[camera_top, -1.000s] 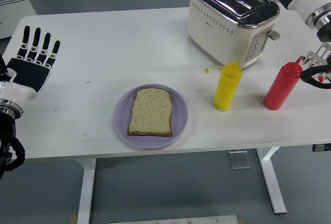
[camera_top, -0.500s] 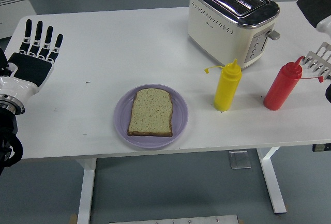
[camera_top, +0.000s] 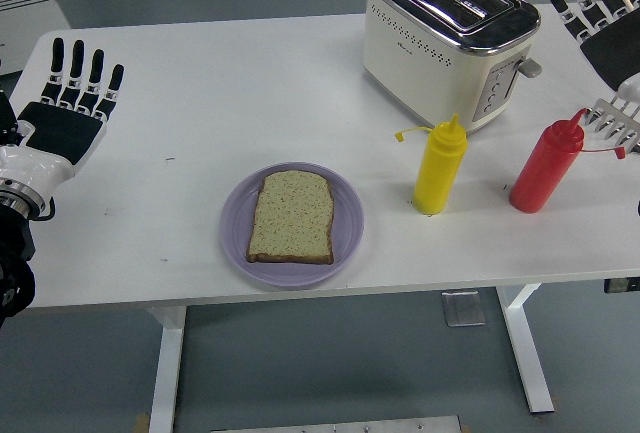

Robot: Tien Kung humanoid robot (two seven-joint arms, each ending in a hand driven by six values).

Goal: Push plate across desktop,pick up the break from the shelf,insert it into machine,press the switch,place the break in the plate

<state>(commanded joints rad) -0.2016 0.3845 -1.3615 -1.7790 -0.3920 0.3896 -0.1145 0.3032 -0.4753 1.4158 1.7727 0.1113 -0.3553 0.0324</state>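
Seen from above: a white table (camera_top: 200, 103) with a lilac plate (camera_top: 291, 224) near its front edge, used here as the landmark. Lying flat on the plate, a single slice of bread (camera_top: 291, 215), crust rounded at the far end. Just right of the plate, a yellow squeeze bottle (camera_top: 440, 166), upright; farther right, a red squeeze bottle (camera_top: 545, 166), also upright. Beyond the plate to the far right, a cream and chrome two-slot toaster (camera_top: 448, 38), both slots empty. Well left of the plate, the left hand (camera_top: 62, 113), palm up, fingers straight and spread, grasping nothing. Far right and beyond the plate, at the frame edge, the right hand (camera_top: 600, 13), fingers likewise extended and apart, empty. Beside the red bottle, a small white rack (camera_top: 615, 120), partly cut off.
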